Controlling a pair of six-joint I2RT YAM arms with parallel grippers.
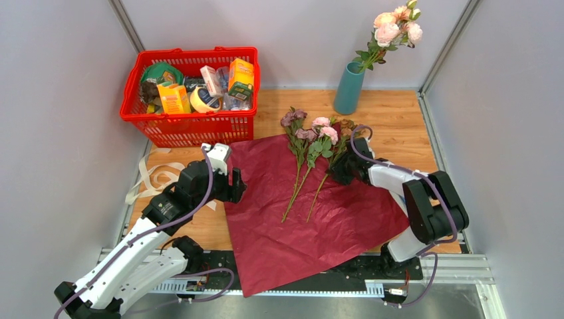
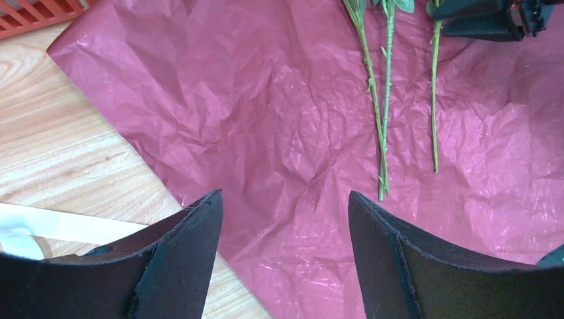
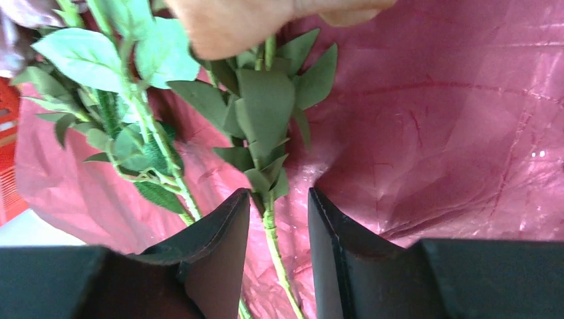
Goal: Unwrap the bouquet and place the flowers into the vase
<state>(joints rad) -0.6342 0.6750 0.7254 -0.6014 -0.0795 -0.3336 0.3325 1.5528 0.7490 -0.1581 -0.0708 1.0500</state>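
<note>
- From above, the right gripper (image 1: pixel 346 166) had its fingertips lost among the loose flowers (image 1: pixel 307 143) (its own wrist camera showed them better).
- Its jaws stood partly apart, astride one green stem (image 3: pixel 271 226) without pinching it.
- The left gripper (image 2: pixel 286 199) gaped wide and empty over the burgundy paper (image 1: pixel 299 226).
- The flowers lay on the paper's far half.
- More pink blooms (image 1: pixel 396 30) stood in the teal vase (image 1: pixel 348 88), far right.

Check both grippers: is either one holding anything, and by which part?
Nothing is held. The left gripper is open over the burgundy paper. The right gripper straddles one flower stem below its leaves, unclamped.
</note>
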